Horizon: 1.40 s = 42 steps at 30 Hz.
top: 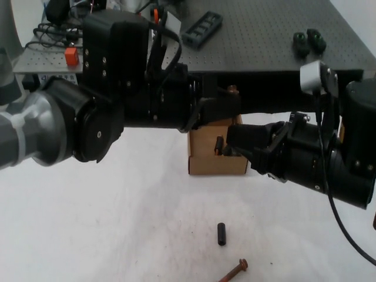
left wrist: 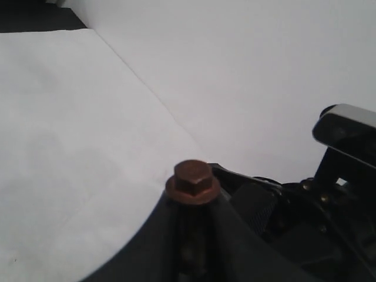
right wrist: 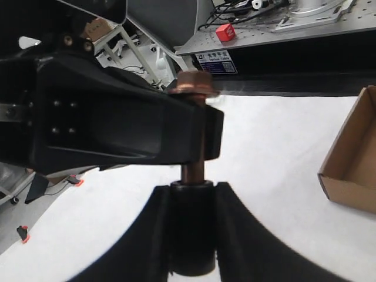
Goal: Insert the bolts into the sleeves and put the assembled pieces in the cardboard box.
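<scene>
My left gripper (top: pixel 226 107) is shut on a rusty bolt (right wrist: pixel 192 170), whose hex head (left wrist: pixel 192 182) sticks out past the fingers. Right against it, my right gripper (top: pixel 234 138) is shut on a black sleeve (right wrist: pixel 191 232). In the right wrist view the bolt's shaft goes into the sleeve's open end. Both grippers hang above the cardboard box (top: pixel 217 164), which holds at least one dark piece. A loose black sleeve (top: pixel 221 234) and a loose rusty bolt (top: pixel 235 271) lie on the white cloth near the front edge.
A dark perforated bench (top: pixel 264 35) stands behind the cloth with a black tray (top: pixel 201 28), two black knobs (top: pixel 309 41) and an orange block (top: pixel 71 55). White cloth spreads left and right of the box.
</scene>
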Each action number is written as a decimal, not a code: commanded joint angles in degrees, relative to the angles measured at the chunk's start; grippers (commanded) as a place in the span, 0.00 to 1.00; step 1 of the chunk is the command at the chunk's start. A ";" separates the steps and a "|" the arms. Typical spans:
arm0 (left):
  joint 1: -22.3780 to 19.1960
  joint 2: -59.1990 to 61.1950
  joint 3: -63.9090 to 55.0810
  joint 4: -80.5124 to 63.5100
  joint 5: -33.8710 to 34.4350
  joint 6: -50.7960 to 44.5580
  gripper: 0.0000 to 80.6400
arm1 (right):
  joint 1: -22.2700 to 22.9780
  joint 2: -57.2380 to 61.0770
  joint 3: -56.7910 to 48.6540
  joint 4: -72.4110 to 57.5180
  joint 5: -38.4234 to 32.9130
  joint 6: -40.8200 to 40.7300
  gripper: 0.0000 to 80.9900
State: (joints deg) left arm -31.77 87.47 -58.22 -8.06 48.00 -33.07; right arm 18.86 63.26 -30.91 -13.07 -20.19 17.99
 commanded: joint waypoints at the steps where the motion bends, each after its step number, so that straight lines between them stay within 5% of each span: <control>1: -0.15 -0.49 -0.26 -0.62 3.74 0.81 0.01 | -0.18 -0.51 -0.72 -1.65 1.58 -1.15 0.00; 4: -0.15 -0.49 -0.26 -0.62 3.74 0.96 0.05 | -0.18 -0.51 -0.72 -2.25 1.58 -1.28 0.00; 6: -0.15 -0.49 -0.26 -0.62 3.74 0.95 0.18 | -0.18 -0.51 -0.72 -2.88 1.58 -1.28 0.00; 9: -0.15 -0.49 -0.26 -0.62 2.32 0.95 0.52 | -0.76 -0.51 -0.72 -4.31 1.69 -1.53 0.00; 11: -0.15 -0.49 -0.26 -0.62 0.21 0.95 0.63 | -1.61 -0.51 -0.72 -4.53 2.02 -2.65 0.00; 20: -0.15 -0.49 -0.26 2.43 -3.47 4.76 0.60 | -8.76 3.35 -4.17 -5.41 11.09 -8.65 0.00; 29: -0.15 -0.49 -0.26 22.33 -21.80 14.61 0.60 | -8.98 33.72 -32.74 12.13 15.96 -13.18 0.00; 39: -0.15 -0.49 -0.26 28.64 -24.59 16.88 0.60 | -7.34 58.07 -58.53 33.53 19.20 -12.43 0.01; 42: -0.15 -0.49 -0.26 30.75 -25.44 17.77 0.60 | -7.26 60.45 -60.76 36.85 18.28 -12.45 0.14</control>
State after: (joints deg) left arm -31.86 87.40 -58.22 20.82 23.81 -17.12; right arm 11.55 123.29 -89.28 21.87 -0.92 5.50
